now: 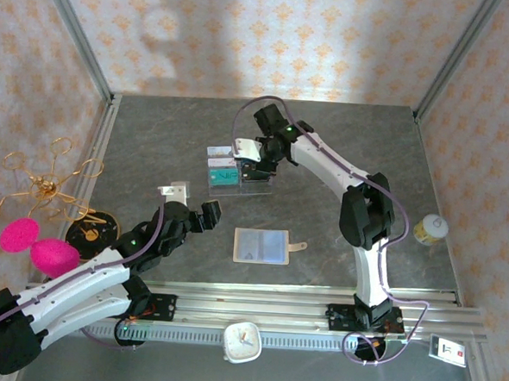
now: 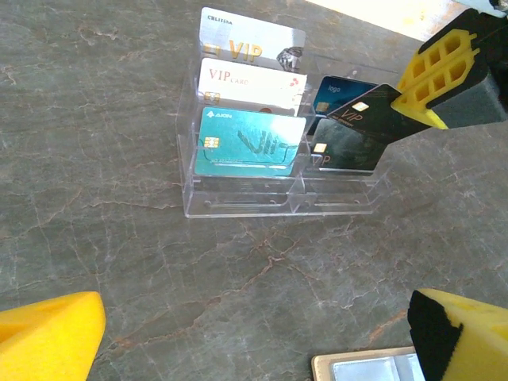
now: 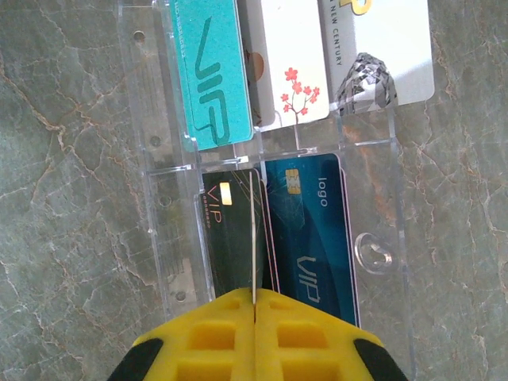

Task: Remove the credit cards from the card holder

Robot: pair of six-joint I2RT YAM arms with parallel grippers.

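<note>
black card pinched at the tray

right jaws are closed on one end of a black vip plastic card (image 3: 230, 238) in the right half of a clear acrylic tray (image 2: 238, 205), just beside a dark blue card (image 3: 305, 230). a teal card (image 2: 246, 143), a white flowered card (image 2: 250, 83) and a silver card (image 2: 246, 44) stand in its left half. left jaws hang wide apart near the open beige folding wallet (image 1: 262, 245), which lies flat on the grey bench (image 1: 370, 137), nearer than the tray.

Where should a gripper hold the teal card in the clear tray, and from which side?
Probably pinch the teal card by its upper long edge, coming from above: it stands leaning in the clear tray, lower edge behind the front wall.
</note>
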